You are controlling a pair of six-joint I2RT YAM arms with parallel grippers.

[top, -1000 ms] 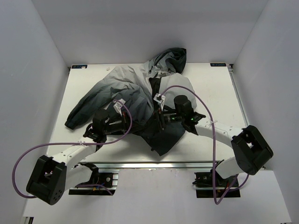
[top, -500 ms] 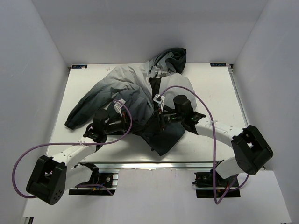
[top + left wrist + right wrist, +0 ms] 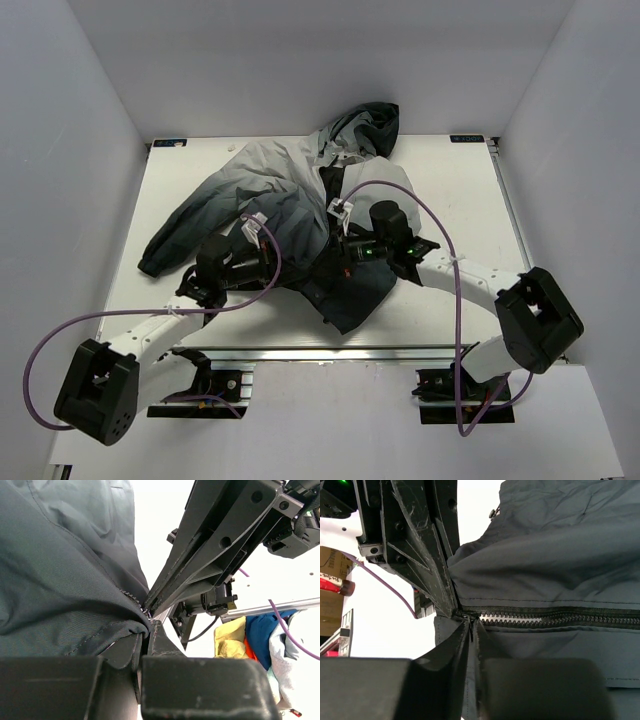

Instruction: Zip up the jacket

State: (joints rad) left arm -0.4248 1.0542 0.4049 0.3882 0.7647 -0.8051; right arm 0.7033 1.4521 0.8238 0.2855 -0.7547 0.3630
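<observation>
The jacket (image 3: 270, 190) lies spread on the white table (image 3: 450, 200), light grey at the shoulders and dark at the hem. Both grippers meet at its lower front edge. My left gripper (image 3: 295, 268) is shut on the dark hem fabric (image 3: 65, 570) beside the bottom of the zipper, jaws pinched together (image 3: 145, 632). My right gripper (image 3: 472, 630) is shut on the zipper's bottom end, with a thin dark tab and fabric between its fingers. The zipper (image 3: 555, 616) runs off to the right, its teeth parted a little near the grip. The left fingers (image 3: 425, 555) stand just opposite.
Purple cables (image 3: 440, 240) loop over both arms. A metal rail (image 3: 330, 352) lines the table's near edge, and white walls close in the left, right and back. Coloured cloths (image 3: 250, 640) lie beyond the table edge in the left wrist view.
My right gripper has closed on the zipper's bottom end. The left gripper has kept its hold on the hem, and its arm has shifted slightly.
</observation>
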